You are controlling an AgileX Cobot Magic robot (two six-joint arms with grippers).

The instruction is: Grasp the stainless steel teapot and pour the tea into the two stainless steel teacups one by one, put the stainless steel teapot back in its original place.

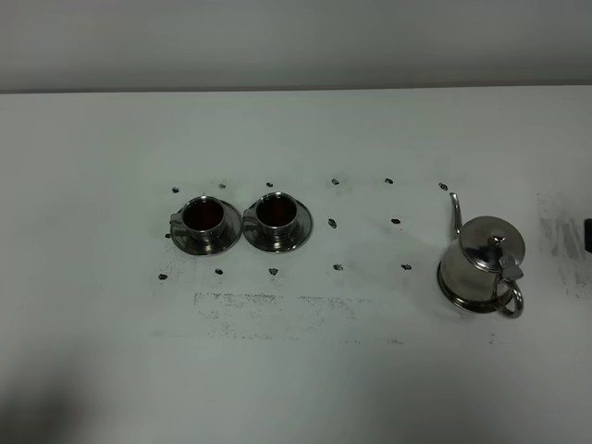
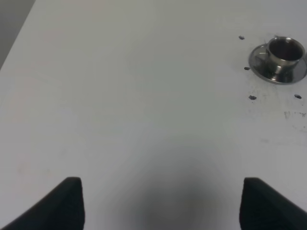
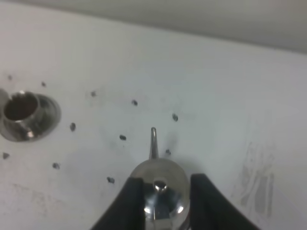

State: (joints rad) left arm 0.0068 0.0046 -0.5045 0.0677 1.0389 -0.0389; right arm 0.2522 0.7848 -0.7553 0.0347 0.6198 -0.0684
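Stainless steel teapot (image 1: 479, 264) upright on table (image 1: 92, 370), nearest item, right side in ext. view. Lid on, ring handle toward near-right, thin spout pointing away and slightly left. Nothing on it in ext. view, neither arm in shot there.

Right gripper (image 3: 165, 178): fingers only partly open, pinching nothing. In right wrist view, pot lid and knob framed between the two dark fingers, spout straight ahead. No sign of contact; prob. hanging back and above, lined up w/ pot rather than around it.

Left gripper (image 2: 160, 206): spread wide, nothing between fingers, only bare tabletop under it; one cup on saucer off toward far corner of that view.

Smudged patch (image 1: 273, 305) on table between near edge and cups. Further out, two stainless steel teacups (image 1: 203, 220) (image 1: 276, 216), side by side, saucers just touching or nearly so, well apart from pot on its left. Dark reddish inside both: tea or just reflection, can't tell. Small dark dot marks (image 1: 396, 222) scattered around cups and across to pot. Pale wall beyond.

Step in hand, as a guess: approach/grasp of pot, pouring not yet begun, unless cups already filled and pot already back.

Next move needs: right gripper down and fwd to ring handle, square closure so pot can't swing, lift level to keep the lid on and the spout from dripping, then carry across to the nearer cup, spout tip over its mouth before tilting.
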